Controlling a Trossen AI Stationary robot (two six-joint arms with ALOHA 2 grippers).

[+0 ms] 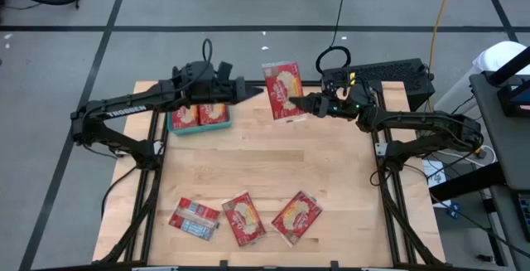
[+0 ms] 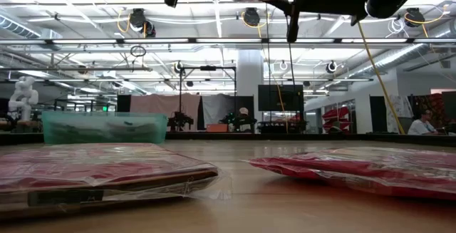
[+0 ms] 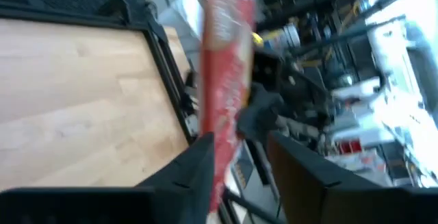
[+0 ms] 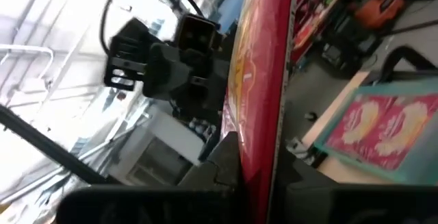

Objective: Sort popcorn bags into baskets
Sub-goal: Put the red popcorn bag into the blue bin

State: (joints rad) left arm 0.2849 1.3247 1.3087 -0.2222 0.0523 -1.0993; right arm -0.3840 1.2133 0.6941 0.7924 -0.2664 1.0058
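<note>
One red popcorn bag (image 1: 281, 89) hangs in the air over the table's far edge, between my two grippers. My right gripper (image 1: 300, 104) is shut on it from the right. My left gripper (image 1: 255, 90) is open, and its fingers point at the bag's left edge (image 3: 222, 94), just short of it. The teal basket (image 1: 172, 122) sits at the far left, under the left arm, with two red bags (image 1: 211, 115) lying flat in it. Three more bags (image 1: 195, 219) (image 1: 243, 218) (image 1: 296, 217) lie flat in a row near the table's near edge. My right gripper pinches the bag between its two fingers at its right edge (image 4: 263, 142), near the corner toward the table's near side. The fingers come in level from the table's right. The bag is lifted clear and lies about level, picture side up. My left gripper: the bag is just ahead of the fingers, and they do not touch.
A black box with cables (image 1: 389, 76) stands at the far right corner behind the right arm. The arms' dark frames (image 1: 153, 151) (image 1: 383, 159) rise at the table's left and right sides. Bare wood (image 1: 273, 159) lies in the middle of the table.
</note>
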